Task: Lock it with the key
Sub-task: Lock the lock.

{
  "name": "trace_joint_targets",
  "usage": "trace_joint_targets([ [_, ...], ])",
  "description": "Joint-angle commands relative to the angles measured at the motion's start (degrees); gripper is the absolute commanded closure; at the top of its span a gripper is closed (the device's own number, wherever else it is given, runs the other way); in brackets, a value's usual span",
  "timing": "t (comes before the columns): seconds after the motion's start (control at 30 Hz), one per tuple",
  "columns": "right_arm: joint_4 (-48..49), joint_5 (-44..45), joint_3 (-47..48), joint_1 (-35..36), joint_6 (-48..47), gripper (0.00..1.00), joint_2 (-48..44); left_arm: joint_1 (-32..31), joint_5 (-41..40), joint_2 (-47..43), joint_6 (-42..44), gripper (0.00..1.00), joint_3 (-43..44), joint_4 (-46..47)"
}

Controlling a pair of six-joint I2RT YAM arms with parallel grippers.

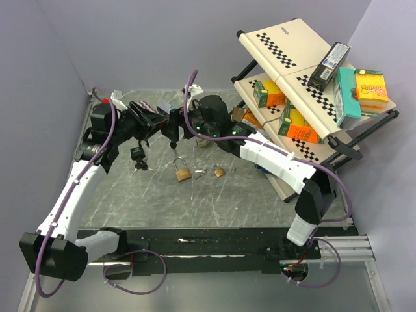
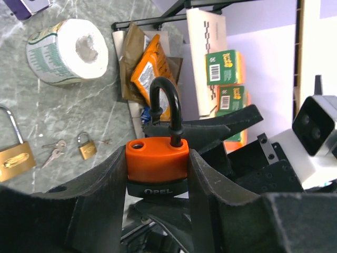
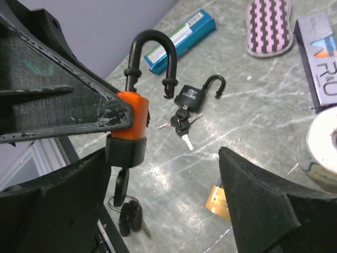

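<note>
- Grip: orange padlock [image 2: 157,155] is clamped in mid-air by left pincer [image 2: 158,175], jaws part-closed on its body. The shackle [image 3: 152,50] is raised with its free end out of the hole.
- Right pincer [image 3: 168,182] gapes wide just beside it and holds nothing.
- Key [image 3: 122,182] hangs under the body, probably seated in the keyway, but it's dim there.
- Risk: a right finger bumps the body, the orange padlock twists in the clamp, and the shackle end misses its hole.
- Risk: dangling spare keys [image 3: 129,219] snag a finger and drag the key out.
- Risk: a hard push slips it loose and it drops to the table [image 1: 247,201].

Upright orange padlock [image 2: 157,158], black shackle [image 2: 164,105] open, key [image 3: 121,182] inserted underneath.
</note>
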Motion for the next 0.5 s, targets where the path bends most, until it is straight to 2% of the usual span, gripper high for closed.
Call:
trace_joint_targets([
  [0.0,2.87,3.98,4.22,0.48,-0.61,0.18,1.66,-0.29,1.01,-2.76,-4.01,0.99,-0.57,5.48],
  [0.37,5.59,1.34,5.10,0.56,0.35,0.39,3.33,-0.29,3.20,-3.56,-6.47,0.99,-2.42,6.79],
  [0.47,5.94,-0.15,5.10,0.56,0.26,0.54,3.51,-0.29,3.82,-3.38,-7.43,0.99,-2.85,7.06],
])
